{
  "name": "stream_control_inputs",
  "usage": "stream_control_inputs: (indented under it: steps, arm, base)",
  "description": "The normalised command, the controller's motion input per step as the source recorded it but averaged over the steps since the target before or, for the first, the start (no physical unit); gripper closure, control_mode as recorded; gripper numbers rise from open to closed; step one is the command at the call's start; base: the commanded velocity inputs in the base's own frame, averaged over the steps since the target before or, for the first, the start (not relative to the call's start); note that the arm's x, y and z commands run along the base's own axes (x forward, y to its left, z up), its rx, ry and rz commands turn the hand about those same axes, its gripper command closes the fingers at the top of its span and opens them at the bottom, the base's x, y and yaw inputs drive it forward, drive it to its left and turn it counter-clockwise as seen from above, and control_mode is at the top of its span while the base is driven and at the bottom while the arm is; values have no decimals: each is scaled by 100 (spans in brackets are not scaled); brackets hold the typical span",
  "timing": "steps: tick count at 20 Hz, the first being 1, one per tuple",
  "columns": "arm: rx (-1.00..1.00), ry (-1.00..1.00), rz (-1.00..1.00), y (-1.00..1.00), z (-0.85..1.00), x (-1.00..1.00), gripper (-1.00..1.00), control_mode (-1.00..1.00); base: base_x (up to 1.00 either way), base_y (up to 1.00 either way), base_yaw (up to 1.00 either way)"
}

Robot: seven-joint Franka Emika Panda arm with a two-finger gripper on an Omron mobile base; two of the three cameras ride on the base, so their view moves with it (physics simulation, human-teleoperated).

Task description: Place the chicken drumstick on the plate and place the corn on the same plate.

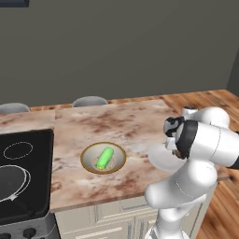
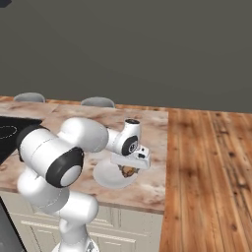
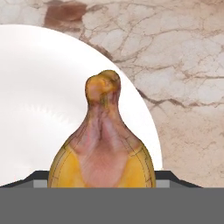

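Chicken drumstick [image 3: 102,148], fingers clamped across its thick end, hangs over the plate [image 3: 39,109]. Probably light, firm, slightly slick.

We've got a golden-brown chicken drumstick [image 3: 102,148] over a plain white plate [image 3: 35,109], bright green corn [image 1: 104,158] in a tan-rimmed bowl [image 1: 87,161], brown-veined marble counter [image 1: 116,126].

I'm parked in a home kitchen: a marble-patterned counter [image 1: 126,126] runs over cream cabinet doors [image 1: 112,219], a black cooktop [image 1: 23,172] with knobs sits at my left, two grey stool tops [image 1: 89,101] peek behind, wooden plank floor [image 2: 211,182] beside me.
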Motion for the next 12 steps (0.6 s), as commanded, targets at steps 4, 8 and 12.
stream_control_inputs:
  steps: [4,8,12]
  arm:
    - [0,0,0,0,-13,0,100,-100]
    - [0,0,0,0,0,0,-100,-100]
    - [0,0,0,0,0,0,-100,-100]
  base:
    - [0,0,0]
    - [0,0,0]
    - [0,0,0]
